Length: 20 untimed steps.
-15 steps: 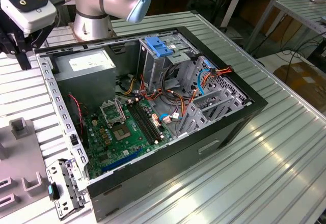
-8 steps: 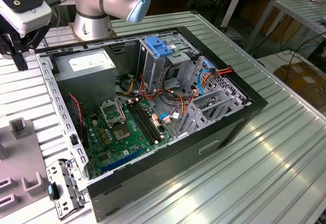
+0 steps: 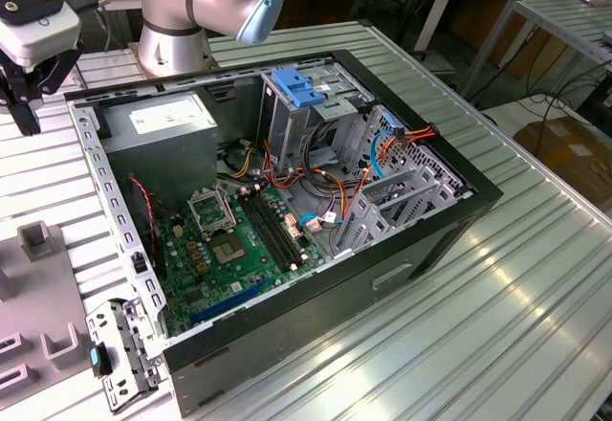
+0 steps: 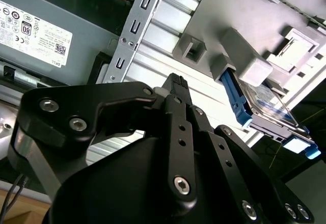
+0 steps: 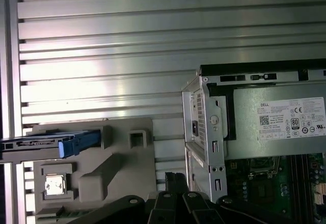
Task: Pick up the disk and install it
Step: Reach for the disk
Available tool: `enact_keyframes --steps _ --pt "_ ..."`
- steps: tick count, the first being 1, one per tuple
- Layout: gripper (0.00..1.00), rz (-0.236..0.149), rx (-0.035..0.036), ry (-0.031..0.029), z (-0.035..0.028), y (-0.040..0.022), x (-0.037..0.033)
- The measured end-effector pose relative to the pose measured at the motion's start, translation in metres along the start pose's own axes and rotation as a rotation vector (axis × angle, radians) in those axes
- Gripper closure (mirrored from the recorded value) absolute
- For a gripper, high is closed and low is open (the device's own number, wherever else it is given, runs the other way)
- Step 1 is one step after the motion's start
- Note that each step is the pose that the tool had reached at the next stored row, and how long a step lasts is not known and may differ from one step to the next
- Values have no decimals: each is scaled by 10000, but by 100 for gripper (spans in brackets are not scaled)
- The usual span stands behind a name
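Second wrist view shows the gripper clenched empty, apart from the disk in a holder.

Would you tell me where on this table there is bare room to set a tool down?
The widest bare stretch is the ribbed table on the exterior view's right of the computer case. In the first wrist view, bare table lies beyond the grey holder and the power supply. Inside the case, around the cables, it is crowded.
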State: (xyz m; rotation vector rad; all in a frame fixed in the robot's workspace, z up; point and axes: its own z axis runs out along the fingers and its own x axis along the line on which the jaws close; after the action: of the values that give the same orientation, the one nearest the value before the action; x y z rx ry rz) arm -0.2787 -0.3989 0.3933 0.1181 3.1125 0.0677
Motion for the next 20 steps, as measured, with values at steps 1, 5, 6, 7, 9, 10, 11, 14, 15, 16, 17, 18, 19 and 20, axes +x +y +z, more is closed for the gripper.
enact_keyframes --steps 1,5,6,7,9,10,11,14,15,16,17,18,19,20 --pt "89 -1 0 0 0 -1 8" --pt "89 -1 1 0 -1 -3 40" --pt "89 -1 0 0 -2 -4 52" --pt "89 -1 0 0 -2 -5 63" --pt "89 -1 1 0 -2 -6 78" --pt "89 0 1 0 -3 -7 85" --pt "89 0 0 -1 -3 -7 95" --pt "89 0 1 0 -4 -9 117" --pt "89 0 0 -1 -3 -9 124" --pt "89 0 1 0 -4 -10 131" --pt "89 0 0 0 -4 -11 138" --pt "89 0 0 0 -4 -12 152" --pt "89 -1 0 -1 -4 -13 168" --pt "89 0 0 -1 -5 -14 180"
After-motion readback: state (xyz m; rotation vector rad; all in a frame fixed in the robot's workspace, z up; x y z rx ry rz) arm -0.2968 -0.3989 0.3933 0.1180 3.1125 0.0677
